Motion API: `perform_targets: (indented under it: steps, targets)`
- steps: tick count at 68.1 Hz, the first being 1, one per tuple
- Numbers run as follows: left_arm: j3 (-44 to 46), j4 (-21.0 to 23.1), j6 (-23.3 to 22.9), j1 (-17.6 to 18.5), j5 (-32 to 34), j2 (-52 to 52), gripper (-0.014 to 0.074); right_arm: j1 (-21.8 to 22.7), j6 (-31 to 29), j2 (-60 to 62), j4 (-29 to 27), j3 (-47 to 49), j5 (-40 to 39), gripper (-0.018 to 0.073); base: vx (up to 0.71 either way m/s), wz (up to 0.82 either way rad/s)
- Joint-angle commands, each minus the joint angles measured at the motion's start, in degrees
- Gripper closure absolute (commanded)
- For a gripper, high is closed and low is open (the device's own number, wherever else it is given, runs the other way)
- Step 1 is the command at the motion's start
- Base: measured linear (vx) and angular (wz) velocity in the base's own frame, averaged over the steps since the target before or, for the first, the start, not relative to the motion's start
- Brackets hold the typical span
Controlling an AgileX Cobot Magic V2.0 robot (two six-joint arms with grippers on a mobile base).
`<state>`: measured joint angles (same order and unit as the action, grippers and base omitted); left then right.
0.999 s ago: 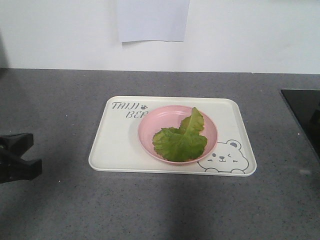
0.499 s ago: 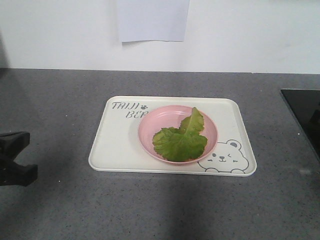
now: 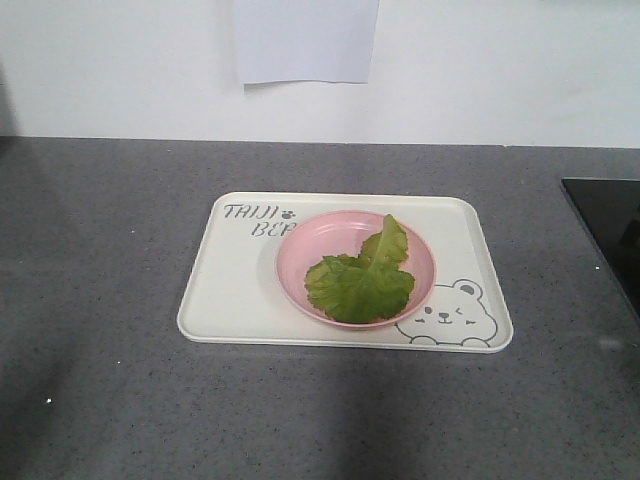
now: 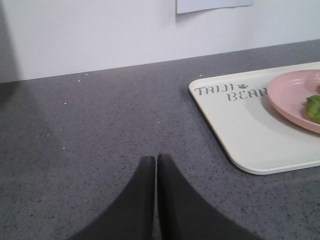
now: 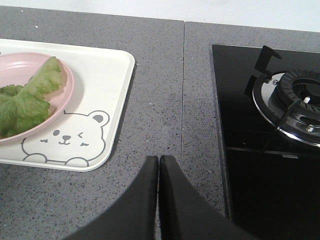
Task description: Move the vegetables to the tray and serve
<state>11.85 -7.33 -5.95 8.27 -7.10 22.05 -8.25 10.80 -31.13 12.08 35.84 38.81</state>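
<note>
The lettuce [image 5: 24, 101] lies in the pink plate [image 3: 356, 268] on the tray [image 5: 112, 85], up-left of the closed, empty right pincer [image 5: 158, 159]. The left pincer [image 4: 156, 157] (also closed, empty) sits well left of the tray. The leaf is probably light, limp and easily torn; the pale rib looks the firmest hold.

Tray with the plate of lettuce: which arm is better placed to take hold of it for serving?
Neither clearly. The left gripper sits shut off the tray's lettered end, the right gripper shut off its bear end, beside the stove. The lettuce lies on the pink plate; probably both arms lift.
</note>
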Motion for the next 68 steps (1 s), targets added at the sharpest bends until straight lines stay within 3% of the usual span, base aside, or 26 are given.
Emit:
perform_targets:
  steps: [1, 23, 37, 68]
  targets:
    - [-2.77, 4.04, 1.78, -2.34, 8.12, -3.71, 0.0604, 0.32, 0.07, -0.14, 1.22, 1.41, -3.99, 0.0568, 0.00, 0.00]
    - [-13.64, 4.54, 1.63, -5.21, 10.69, -17.37, 0.0604, 0.32, 0.07, -0.14, 1.22, 1.41, -3.99, 0.0568, 0.00, 0.00]
    - [-13.89, 4.49, 1.68, -5.21, 8.07, -23.76, 0.0604, 0.32, 0.07, -0.14, 1.22, 1.41, -3.99, 0.0568, 0.00, 0.00]
    - [-13.88, 4.53, 1.48, -5.21, 7.67, -23.62, 0.0604, 0.32, 0.07, -0.14, 1.16, 1.41, -3.73, 0.0568, 0.00, 0.00]
